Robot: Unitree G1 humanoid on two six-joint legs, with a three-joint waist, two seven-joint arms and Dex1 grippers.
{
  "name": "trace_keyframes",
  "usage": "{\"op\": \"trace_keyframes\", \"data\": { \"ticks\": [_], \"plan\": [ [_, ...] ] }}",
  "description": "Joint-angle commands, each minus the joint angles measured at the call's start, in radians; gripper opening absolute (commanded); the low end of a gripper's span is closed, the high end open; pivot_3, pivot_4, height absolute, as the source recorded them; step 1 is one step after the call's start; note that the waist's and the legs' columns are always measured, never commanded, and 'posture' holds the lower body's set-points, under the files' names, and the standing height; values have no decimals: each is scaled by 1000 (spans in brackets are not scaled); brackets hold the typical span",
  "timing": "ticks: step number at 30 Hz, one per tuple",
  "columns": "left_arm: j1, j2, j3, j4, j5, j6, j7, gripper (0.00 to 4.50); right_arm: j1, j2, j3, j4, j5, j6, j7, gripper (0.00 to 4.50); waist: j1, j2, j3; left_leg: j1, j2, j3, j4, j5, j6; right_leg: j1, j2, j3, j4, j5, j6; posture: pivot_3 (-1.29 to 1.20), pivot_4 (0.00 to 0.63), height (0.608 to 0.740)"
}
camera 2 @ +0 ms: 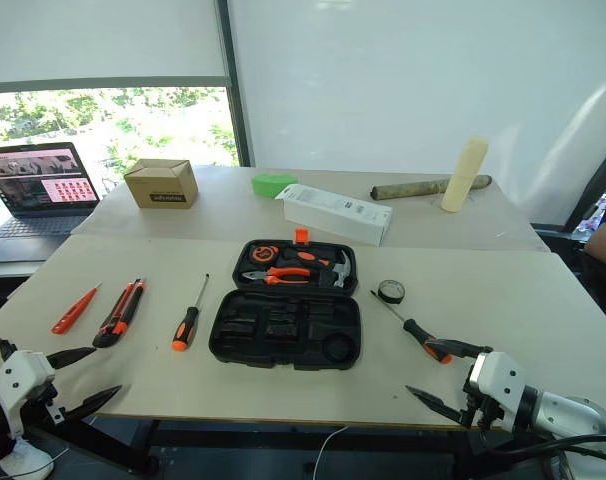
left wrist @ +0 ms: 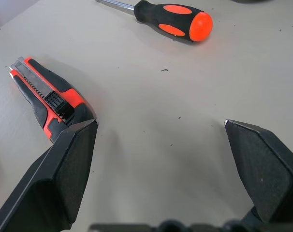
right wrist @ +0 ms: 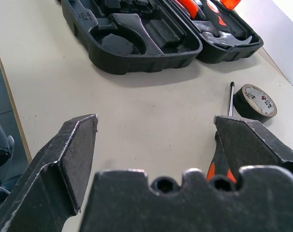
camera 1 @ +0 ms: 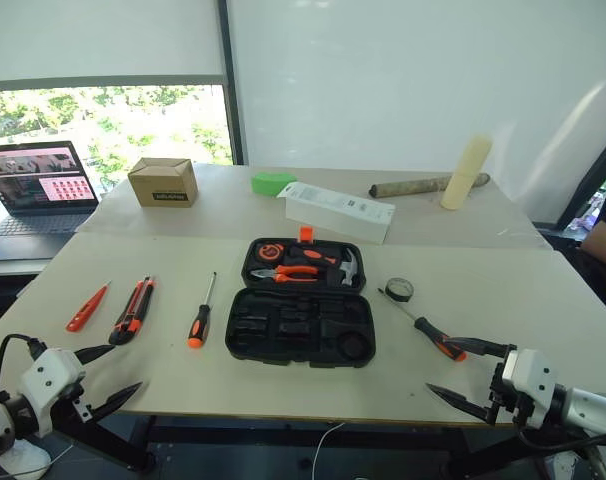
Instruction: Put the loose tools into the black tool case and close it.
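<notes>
The black tool case (camera 1: pixel 301 328) lies open mid-table, pliers and a hammer in its far half, empty slots in the near half. Left of it lie a screwdriver (camera 1: pixel 200 318), an orange-black utility knife (camera 1: pixel 132 310) and a slim orange tester pen (camera 1: pixel 86 308). To its right sit a black tape roll (camera 1: pixel 399 290) and a second screwdriver (camera 1: pixel 430 330). My left gripper (camera 1: pixel 110 376) hangs open at the near left edge, short of the knife (left wrist: pixel 47 99). Low at the near right edge my right gripper (camera 1: pixel 467 374) is open, just behind the second screwdriver's handle (right wrist: pixel 215 164).
A long white box (camera 1: pixel 339 211), a green object (camera 1: pixel 273 182), a cardboard box (camera 1: pixel 163 182), a brown roll (camera 1: pixel 423 185) and a cream cylinder (camera 1: pixel 465 172) sit at the back. A laptop (camera 1: pixel 41 188) is far left. A person's arm (camera 1: pixel 603 243) shows at the right edge.
</notes>
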Motion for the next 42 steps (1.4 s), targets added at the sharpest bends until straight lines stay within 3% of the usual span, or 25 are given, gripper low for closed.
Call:
{"op": "trace_keyframes", "data": {
  "ticks": [1,4,8,11,15,18,21,25,28,32,35,42],
  "plan": [
    [10,-4,51,-62,-83,88,19,4500,-25,13,1,-51,36,7,-14,4467,0,0,0,0,0,0,0,0,0,0,0,0,0,0,0,0,150,740],
    [86,-58,174,-121,-205,231,93,4500,-83,96,62,-186,172,55,-21,4467,-16,-1,0,0,1,0,0,0,0,0,1,0,0,0,0,0,150,740],
    [184,-145,303,-113,-242,296,202,4500,-130,152,104,-292,257,163,-67,4467,-25,0,0,1,4,0,0,0,-2,0,2,0,1,0,-1,0,150,740],
    [232,-169,329,-155,-277,411,252,4500,-139,188,140,-311,218,134,-73,4467,-18,-3,0,1,4,0,0,-1,-2,0,2,-1,0,0,-1,0,150,740],
    [185,-116,316,-305,-413,688,337,4500,-132,190,132,-295,193,102,-56,4467,19,-4,0,0,2,-2,2,-1,-2,0,0,-4,0,-1,-1,0,150,740],
    [68,-17,264,-457,-586,937,409,4500,-127,175,117,-287,200,96,-34,4467,33,-5,2,0,2,-3,3,0,-4,-2,-1,-4,1,-4,-7,0,150,740],
    [-129,49,173,-461,-641,1138,561,4500,-127,166,109,-283,201,96,-27,4467,28,-6,1,2,1,-3,3,1,-5,4,-1,-3,2,-1,-6,0,150,740],
    [-419,13,-53,-427,-581,1328,763,4500,-135,164,104,-277,195,97,-37,4467,11,-3,2,2,-1,-3,2,2,-5,4,1,-1,3,2,-1,0,150,740],
    [-532,-45,-128,-381,-554,1369,805,4500,-135,164,105,-282,193,101,-42,4467,-7,-3,2,2,-1,-3,0,8,-16,3,5,0,3,2,-2,0,150,740],
    [-597,-55,-268,-317,-447,1391,812,4500,-129,162,106,-297,187,107,-46,4467,-17,-3,2,1,-1,-3,-2,9,-17,1,7,-1,2,1,-3,0,150,740],
    [-617,-59,-305,-290,-389,1386,813,3810,-124,158,96,-308,186,110,-52,4500,-16,-3,2,1,-1,-3,-2,8,-17,1,6,-1,1,1,-3,0,150,740],
    [-630,-87,-297,-269,-364,1383,750,1183,-93,153,58,-318,179,106,-83,4500,-8,-3,2,2,-1,-3,-1,7,-15,2,4,-1,3,1,-2,0,150,740]
  ]
}}
